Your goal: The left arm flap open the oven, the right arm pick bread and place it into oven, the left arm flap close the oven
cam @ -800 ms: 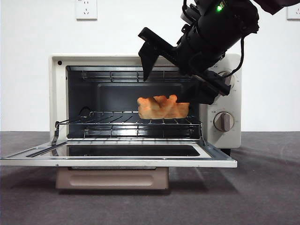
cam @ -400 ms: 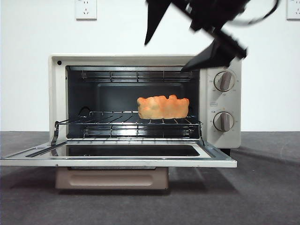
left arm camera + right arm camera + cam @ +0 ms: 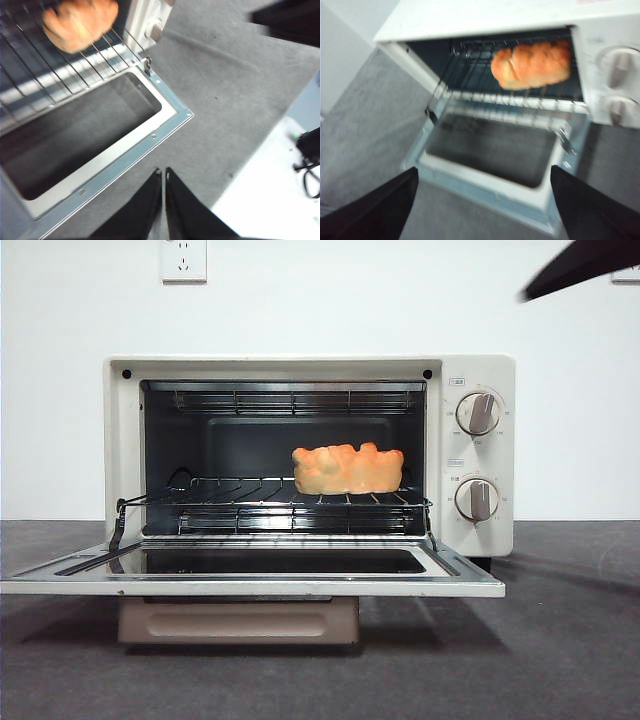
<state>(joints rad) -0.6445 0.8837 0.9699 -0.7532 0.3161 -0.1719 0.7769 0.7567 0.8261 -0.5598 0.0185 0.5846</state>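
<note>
1. The bread (image 3: pixel 348 469), a golden-orange lumpy loaf, lies on the wire rack (image 3: pixel 270 502) inside the oven (image 3: pixel 310 455), toward the side nearest the two beige knobs (image 3: pixel 478 413).
2. The oven is cream-white and its door (image 3: pixel 255 575) is folded down flat, glass facing up.
3. The right claw (image 3: pixel 482 200) is spread wide and empty; it hangs above and in front of the open door, well apart from the bread, which sits ahead of it inside the oven.
4. The left claw (image 3: pixel 163 200) has its two black tips pressed together, gripping nothing; it hovers over the grey table (image 3: pixel 225 100) just off the corner of the lowered door, with the bread farther ahead on the rack.
5. In the front view, one black arm tip (image 3: pixel 585 265) shows at the top corner, above the knob side of the oven.
</note>
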